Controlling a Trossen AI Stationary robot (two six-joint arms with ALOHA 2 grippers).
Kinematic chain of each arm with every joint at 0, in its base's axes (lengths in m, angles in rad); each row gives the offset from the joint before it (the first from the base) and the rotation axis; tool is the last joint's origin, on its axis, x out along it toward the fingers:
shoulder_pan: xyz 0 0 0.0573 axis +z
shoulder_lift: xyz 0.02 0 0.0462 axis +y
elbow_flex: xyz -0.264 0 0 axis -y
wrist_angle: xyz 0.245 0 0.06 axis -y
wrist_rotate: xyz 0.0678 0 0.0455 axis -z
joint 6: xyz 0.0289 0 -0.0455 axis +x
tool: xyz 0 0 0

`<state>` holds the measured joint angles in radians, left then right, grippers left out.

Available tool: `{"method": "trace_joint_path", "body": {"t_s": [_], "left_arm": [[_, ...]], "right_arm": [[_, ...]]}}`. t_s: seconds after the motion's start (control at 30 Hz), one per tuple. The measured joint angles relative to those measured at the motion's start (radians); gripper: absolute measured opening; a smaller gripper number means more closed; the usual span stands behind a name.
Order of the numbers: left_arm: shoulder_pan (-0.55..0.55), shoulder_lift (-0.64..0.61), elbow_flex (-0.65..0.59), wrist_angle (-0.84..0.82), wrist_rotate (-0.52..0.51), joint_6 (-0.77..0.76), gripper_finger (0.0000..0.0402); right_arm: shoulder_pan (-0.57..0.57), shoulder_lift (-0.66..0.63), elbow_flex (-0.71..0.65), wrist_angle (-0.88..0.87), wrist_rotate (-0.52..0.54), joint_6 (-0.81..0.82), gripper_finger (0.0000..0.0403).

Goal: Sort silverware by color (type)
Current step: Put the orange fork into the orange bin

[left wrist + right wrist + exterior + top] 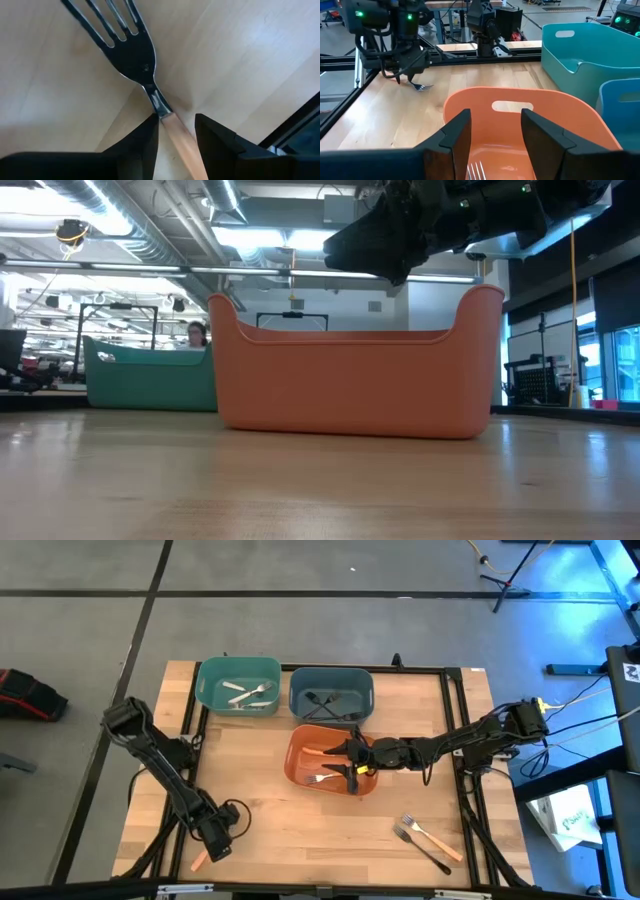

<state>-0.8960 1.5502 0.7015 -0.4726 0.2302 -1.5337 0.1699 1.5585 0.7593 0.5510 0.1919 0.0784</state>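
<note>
Table (320, 840): light wood, filling the centre and lower half of the high view. Three bins toward its upper middle: teal bin (238, 685) at upper left with pale utensils inside, blue-grey bin (331, 692) beside it with dark ones, orange bin (330, 760) just below, at frame centre, with an orange-handled fork (322, 778) lying inside.

Right gripper (352, 760): reached in from the right edge, poised over the orange bin's right side, fingers spread, nothing between them. Judged: drop into that bin done, arm free.

Left gripper (215, 843): low at lower left of the high view, at the table surface. Fingers parted, straddling the tan handle of a fork (131, 47), apparently not yet clamped; fork flat on the wood, tines pointing away from the wrist.

Still unsorted at lower right: tan-handled fork (430, 836) and black fork (420, 848), lying just beside each other.

Step in hand, as judged: pickup of the lower-left fork. Next move calls for closing squarely on the thin handle, lifting clear, then carrying to the orange bin without clashing with the right arm there.
</note>
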Motion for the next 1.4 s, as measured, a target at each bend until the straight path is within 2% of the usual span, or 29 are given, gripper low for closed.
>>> {"method": "trace_joint_path", "body": {"t_s": [0.2, 0.47, 0.6, 0.67, 0.77, 1.0, 1.2, 1.4], "left_arm": [[0.008, 0.015, 0.004, -0.032, -0.006, 0.109, 0.0113], [0.022, 0.015, 0.002, -0.041, -0.005, 0.241, 0.0035], [0.033, 0.019, 0.029, -0.072, -0.008, 0.321, 0.0027], [0.038, 0.023, 0.061, -0.126, -0.022, 0.364, 0.0030], [0.055, 0.025, 0.124, -0.240, -0.098, 0.418, 0.0037], [0.119, 0.022, 0.299, -0.407, -0.185, 0.585, 0.0036], [0.199, 0.021, 0.447, -0.502, -0.259, 0.721, 0.0036], [0.256, 0.020, 0.582, -0.528, -0.310, 0.863, 0.0036]], "right_arm": [[0.000, 0.000, 0.000, 0.000, 0.008, 0.003, 0.0161], [0.000, 0.000, 0.000, 0.015, 0.009, 0.057, 0.0161], [0.001, -0.001, 0.003, 0.028, 0.009, 0.056, 0.0161], [0.001, -0.001, 0.010, 0.023, 0.009, 0.056, 0.0161], [0.001, -0.001, 0.015, 0.027, 0.011, 0.052, 0.0161], [0.001, -0.009, 0.015, 0.012, 0.091, 0.051, 0.0161], [0.001, -0.080, 0.015, -0.160, 0.168, 0.059, 0.0161], [0.001, -0.130, 0.015, -0.302, 0.175, 0.108, 0.0161]]}}
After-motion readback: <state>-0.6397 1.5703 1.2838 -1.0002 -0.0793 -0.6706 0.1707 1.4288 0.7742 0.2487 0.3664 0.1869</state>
